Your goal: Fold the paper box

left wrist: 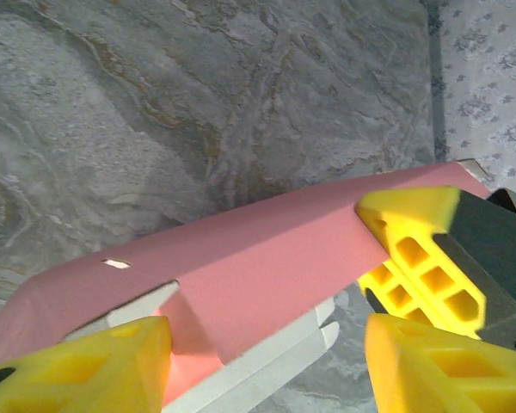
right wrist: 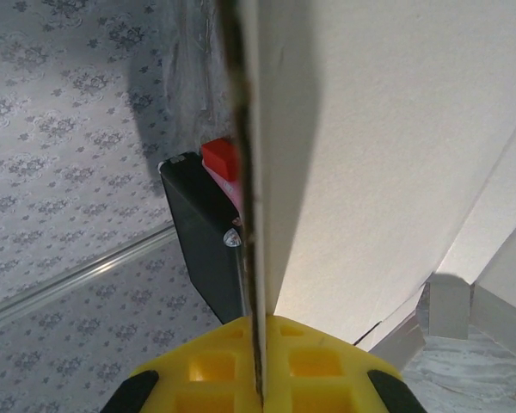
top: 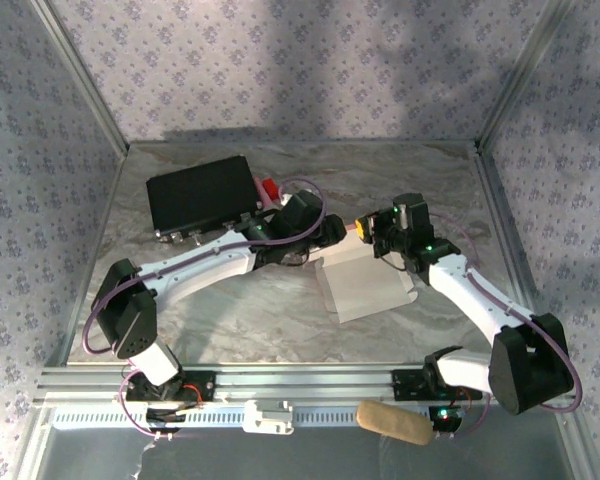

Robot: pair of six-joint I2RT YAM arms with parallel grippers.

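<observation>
Right claw (right wrist: 258,348) is clamped on the box (left wrist: 267,271) edge; left claw (left wrist: 267,366), spread apart (box lies in the gap), faces its long pink side.

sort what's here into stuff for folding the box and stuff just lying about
For the job: paper box, clamped in the right gripper; left gripper, open around it.
Lying about: black case; red object beside it; tan roll at the near rail.

One paper box (top: 365,285); one black case (top: 202,195); one red item (top: 270,188); one tan roll (top: 393,422); two arms (top: 195,262) (top: 475,290).
</observation>
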